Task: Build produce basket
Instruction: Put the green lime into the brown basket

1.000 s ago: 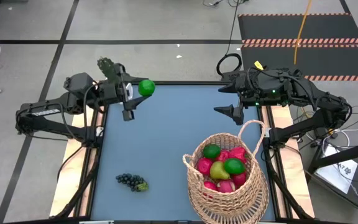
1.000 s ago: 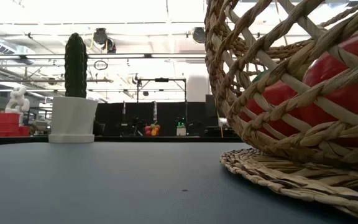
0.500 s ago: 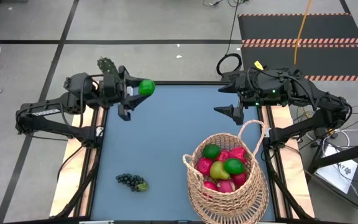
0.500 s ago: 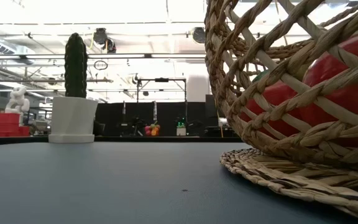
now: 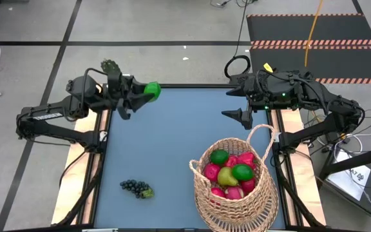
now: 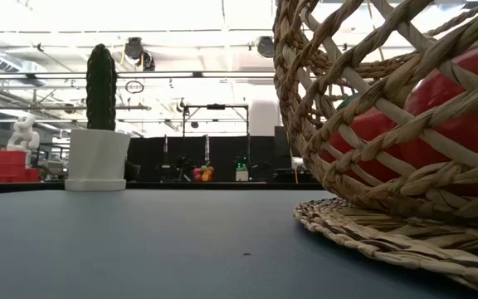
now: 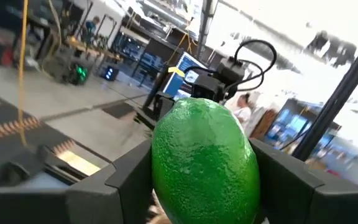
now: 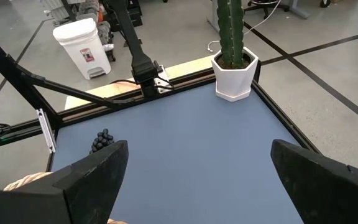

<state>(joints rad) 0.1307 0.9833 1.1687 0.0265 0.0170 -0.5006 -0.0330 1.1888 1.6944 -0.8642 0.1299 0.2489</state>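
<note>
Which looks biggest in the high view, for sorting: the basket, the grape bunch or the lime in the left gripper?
1. The basket, by far the largest.
2. The grape bunch.
3. The lime held in the left gripper; raised nearer the camera, so this ranking is unsure.

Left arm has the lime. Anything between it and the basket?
Nothing visible. The left gripper holds the round green lime over the table's far left corner; only bare blue tabletop lies before the tan woven wicker basket. The dark grape bunch lies off that line.
</note>
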